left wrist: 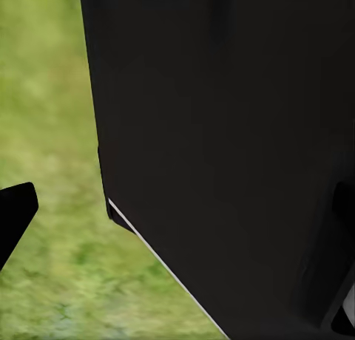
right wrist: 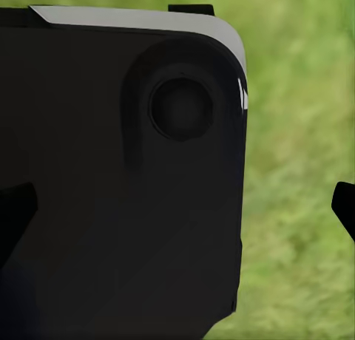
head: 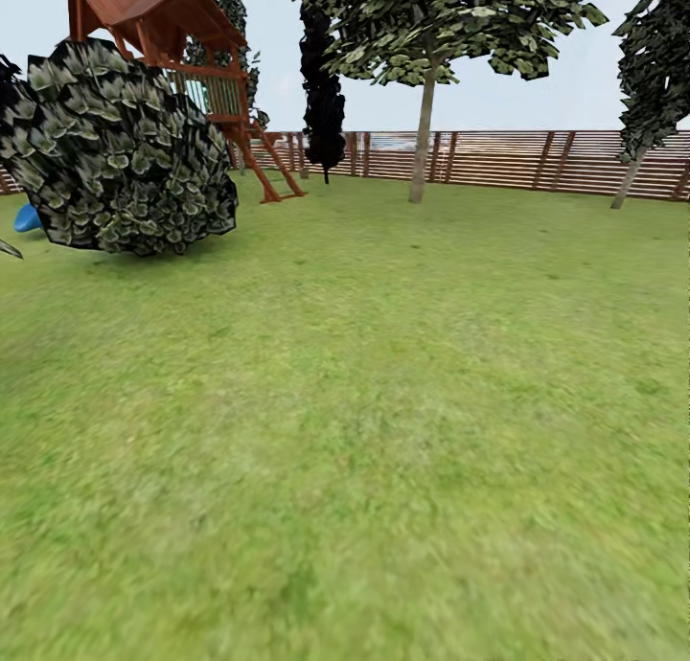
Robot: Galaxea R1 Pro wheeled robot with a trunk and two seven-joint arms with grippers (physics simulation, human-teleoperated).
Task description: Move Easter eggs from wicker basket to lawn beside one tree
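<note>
The lawn (head: pixel 383 431) spreads wide and green ahead of me. A tree with a pale grey trunk (head: pixel 422 134) stands at the far side by the fence, and a second one (head: pixel 631 168) is at the far right. The Easter eggs and the wicker basket are out of view. My left gripper (left wrist: pixel 177 214) is open, its fingertips (left wrist: pixel 15 214) spread wide over grass beside a black part of my own body. My right gripper (right wrist: pixel 177 214) is open too, with one fingertip (right wrist: pixel 345 205) over grass and nothing held.
A big dark leafy bush (head: pixel 115 153) sits at the left, with a blue slide end (head: pixel 27 218) beside it. Behind it rises a wooden play structure (head: pixel 192 48). A thin dark tree (head: pixel 323 86) and a brown slat fence (head: pixel 517 158) close the far side.
</note>
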